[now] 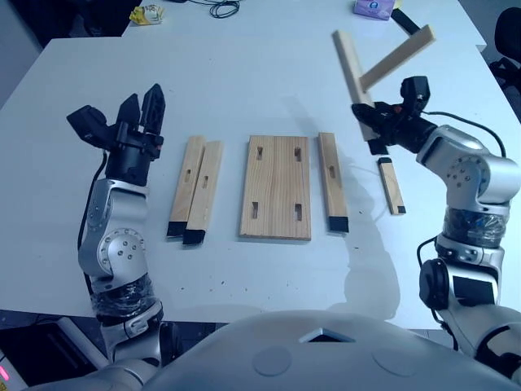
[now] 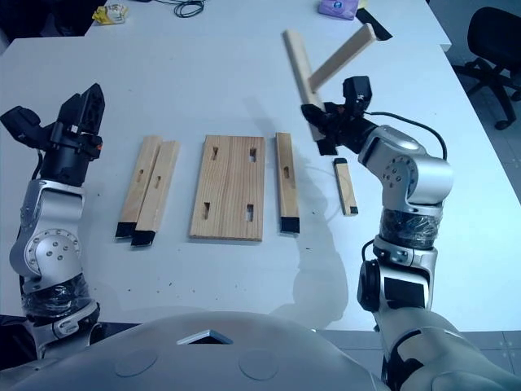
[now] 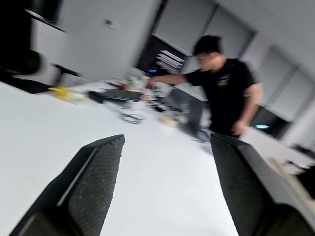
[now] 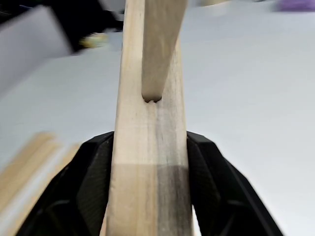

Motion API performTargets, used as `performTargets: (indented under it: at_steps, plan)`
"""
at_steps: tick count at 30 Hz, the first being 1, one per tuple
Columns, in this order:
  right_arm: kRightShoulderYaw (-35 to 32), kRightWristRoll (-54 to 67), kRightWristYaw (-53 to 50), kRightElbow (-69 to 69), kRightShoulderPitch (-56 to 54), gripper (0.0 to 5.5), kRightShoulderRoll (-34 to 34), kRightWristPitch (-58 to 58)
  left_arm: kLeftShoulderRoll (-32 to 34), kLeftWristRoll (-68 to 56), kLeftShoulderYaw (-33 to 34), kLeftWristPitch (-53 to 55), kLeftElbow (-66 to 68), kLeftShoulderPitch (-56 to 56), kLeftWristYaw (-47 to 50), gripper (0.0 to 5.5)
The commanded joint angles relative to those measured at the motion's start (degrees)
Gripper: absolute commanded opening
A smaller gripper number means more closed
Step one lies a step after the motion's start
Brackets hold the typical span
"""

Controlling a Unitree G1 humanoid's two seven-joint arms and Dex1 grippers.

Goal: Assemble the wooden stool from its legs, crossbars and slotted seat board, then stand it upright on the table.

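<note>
Left eye view: the slotted seat board [image 1: 276,187] lies flat at the middle of the white table [image 1: 244,73], with its four slots facing up. Just left of it, two legs [image 1: 186,197] [image 1: 203,204] lie side by side and touch along their length, dark tips toward the near edge. A third leg [image 1: 332,181] lies just right of the board, parallel to it, dark tip also toward the near edge. Further right, a short crossbar [image 1: 391,186] lies alone on the table.

The right gripper [image 1: 373,130] is raised over the table's right side and clamped on the lower end of a fourth leg [image 1: 352,73], which tilts up toward the far edge. A second crossbar [image 1: 399,55] juts out from this leg at an angle. In the right wrist view its end sits in the leg's slot, and the black fingers [image 4: 93,172] press on both faces of the leg.

The left gripper [image 1: 142,99] hangs over the table's left side, well apart from the two legs, its fingers spread and holding nothing.

A yellow item [image 1: 148,13] and a purple packet [image 1: 373,8] lie beyond the far edge.
</note>
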Motion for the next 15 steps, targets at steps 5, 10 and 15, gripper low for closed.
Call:
performTargets:
  at_steps: [5,10,15]
  plan:
    - [-0.5,14.6,12.5,3.9,-7.6,2.10,-1.8,8.9,-1.6,-12.6,-5.5,6.5,-1.1,-3.6,-6.1,3.21]
    - [-2.0,19.3,13.3,6.6,-11.5,2.10,0.6,9.6,-0.8,-24.5,-8.2,13.0,-3.3,-4.6,-6.7,3.21]
    - [-1.7,22.1,12.2,5.7,-11.6,2.10,2.4,10.4,0.0,-34.1,-7.7,15.5,-2.9,-6.0,-3.7,3.36]
